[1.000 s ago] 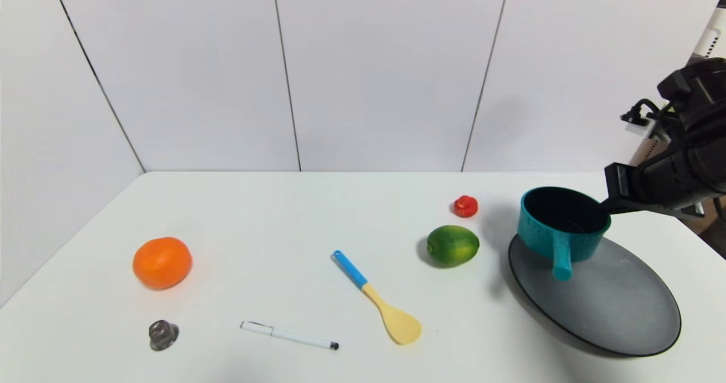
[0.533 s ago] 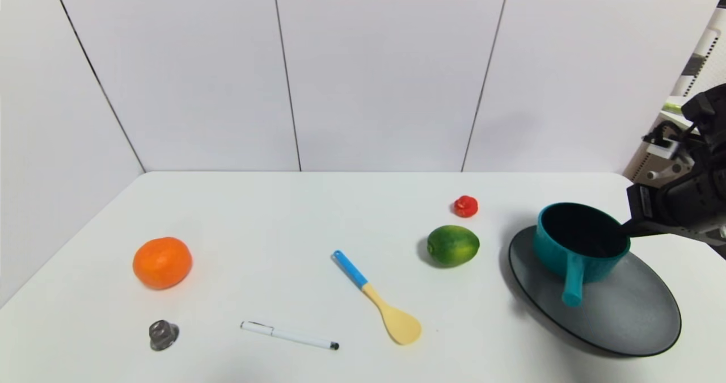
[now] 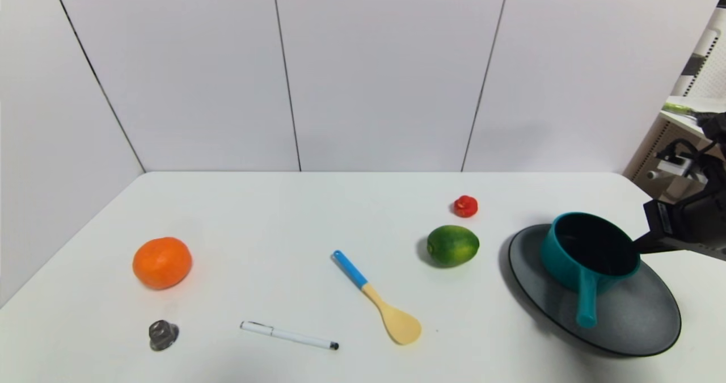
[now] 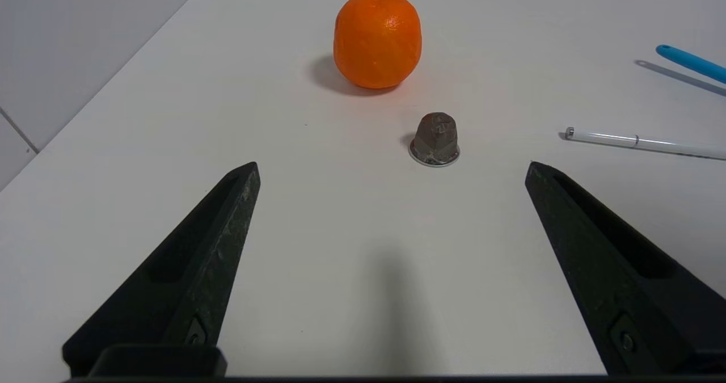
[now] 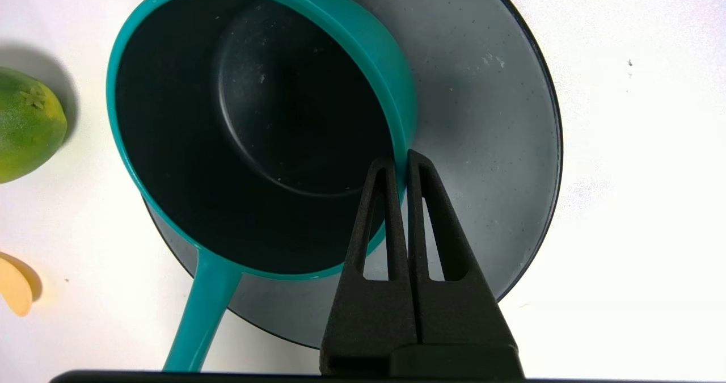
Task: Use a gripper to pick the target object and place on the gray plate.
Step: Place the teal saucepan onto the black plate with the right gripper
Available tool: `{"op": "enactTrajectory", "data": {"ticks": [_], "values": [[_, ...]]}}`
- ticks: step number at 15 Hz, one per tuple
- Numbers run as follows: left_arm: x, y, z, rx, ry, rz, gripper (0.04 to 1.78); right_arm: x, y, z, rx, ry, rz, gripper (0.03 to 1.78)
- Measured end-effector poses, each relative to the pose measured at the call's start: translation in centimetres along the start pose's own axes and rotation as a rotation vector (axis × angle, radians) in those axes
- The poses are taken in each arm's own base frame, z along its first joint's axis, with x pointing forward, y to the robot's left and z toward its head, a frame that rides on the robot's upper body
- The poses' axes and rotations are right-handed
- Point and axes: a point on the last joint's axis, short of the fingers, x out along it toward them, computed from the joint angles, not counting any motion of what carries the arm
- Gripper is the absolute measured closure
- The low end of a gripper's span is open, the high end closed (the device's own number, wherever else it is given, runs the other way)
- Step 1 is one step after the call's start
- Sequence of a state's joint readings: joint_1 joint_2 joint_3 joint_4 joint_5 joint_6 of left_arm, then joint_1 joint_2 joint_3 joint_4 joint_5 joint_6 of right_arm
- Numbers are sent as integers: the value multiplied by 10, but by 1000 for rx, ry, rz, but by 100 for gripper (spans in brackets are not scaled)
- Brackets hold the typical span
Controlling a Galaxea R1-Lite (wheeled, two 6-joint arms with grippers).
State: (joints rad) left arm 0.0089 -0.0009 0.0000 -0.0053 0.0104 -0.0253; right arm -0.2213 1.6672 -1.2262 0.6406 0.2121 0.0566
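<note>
The teal saucepan (image 3: 590, 258) with a dark inside sits over the gray plate (image 3: 641, 326) at the table's right, handle pointing toward me. My right gripper (image 3: 638, 241) is shut on the pan's rim on its right side. In the right wrist view the gripper (image 5: 401, 161) pinches the teal rim of the saucepan (image 5: 368, 48), one finger inside the pan and one outside, above the plate (image 5: 499, 116). Whether the pan's base touches the plate I cannot tell. My left gripper (image 4: 391, 170) is open and empty, low over the table's near left.
A green lime (image 3: 452, 245) lies just left of the plate, a small red object (image 3: 465, 206) behind it. A blue-handled beige spoon (image 3: 377, 298), a white pen (image 3: 289, 335), an orange (image 3: 162, 262) and a small metal cone (image 3: 163, 335) lie further left.
My right gripper has carried the saucepan to the right, toward me and down, from the plate's far-left rim to over the plate's middle. The left arm has not moved.
</note>
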Motion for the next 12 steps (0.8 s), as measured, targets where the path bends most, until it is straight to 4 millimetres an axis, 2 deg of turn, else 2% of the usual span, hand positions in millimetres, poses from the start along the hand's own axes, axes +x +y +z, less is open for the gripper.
{"op": "enactTrajectory", "data": {"ticks": [4, 5, 8, 12], "values": [[0, 0, 0, 0, 0, 0, 13, 1, 0, 1, 1, 2, 2, 175], [0, 0, 0, 0, 0, 0, 13, 1, 0, 1, 0, 1, 2, 164], [0, 0, 0, 0, 0, 0, 13, -1, 1, 3, -2, -4, 3, 114], [0, 0, 0, 0, 0, 0, 13, -6, 3, 5, -8, -24, 5, 73]]}}
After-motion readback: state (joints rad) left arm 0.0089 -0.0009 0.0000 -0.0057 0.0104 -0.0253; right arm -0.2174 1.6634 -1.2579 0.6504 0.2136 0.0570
